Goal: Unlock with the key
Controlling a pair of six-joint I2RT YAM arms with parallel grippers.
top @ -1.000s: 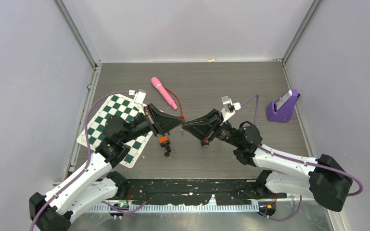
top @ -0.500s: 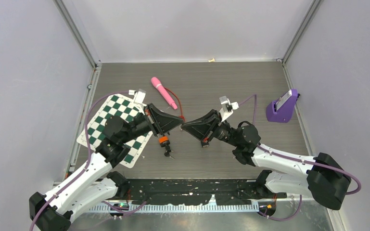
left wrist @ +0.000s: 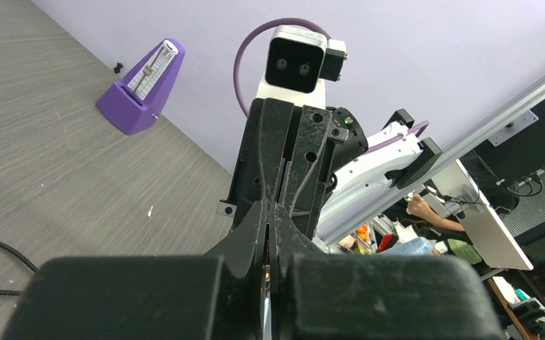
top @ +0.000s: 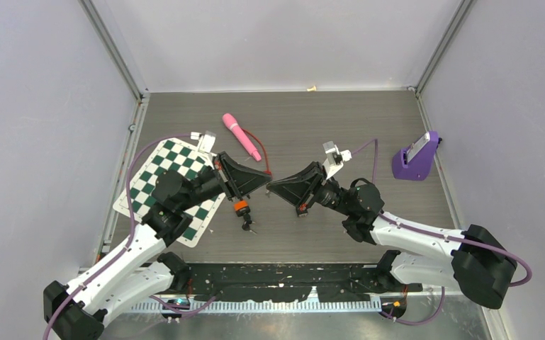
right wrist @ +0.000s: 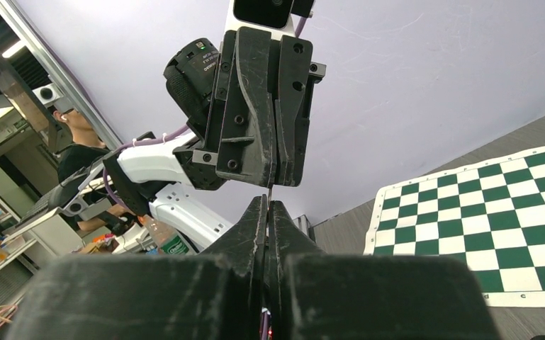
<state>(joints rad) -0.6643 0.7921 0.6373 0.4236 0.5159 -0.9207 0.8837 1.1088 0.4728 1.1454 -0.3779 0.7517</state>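
Observation:
My left gripper [top: 265,180] and right gripper [top: 269,185] meet tip to tip above the middle of the table. Both are shut. In the right wrist view a thin metal blade, seemingly the key [right wrist: 269,191], sticks out of my right gripper [right wrist: 268,202] toward the left gripper's fingers [right wrist: 255,120]. In the left wrist view a thin silver sliver with an orange glint [left wrist: 268,273] sits between the jaws of my left gripper [left wrist: 271,212]; I cannot tell what it is. A small orange-and-black piece [top: 241,207] with a dark part [top: 249,226] below it sits under the left gripper.
A pink cylinder [top: 241,137] with a red cord [top: 258,144] lies behind the grippers. A green-and-white chessboard mat [top: 171,185] lies at the left, under the left arm. A purple metronome [top: 417,157] stands at the right edge.
My right gripper has closed. The left arm and the objects on the table have not visibly moved.

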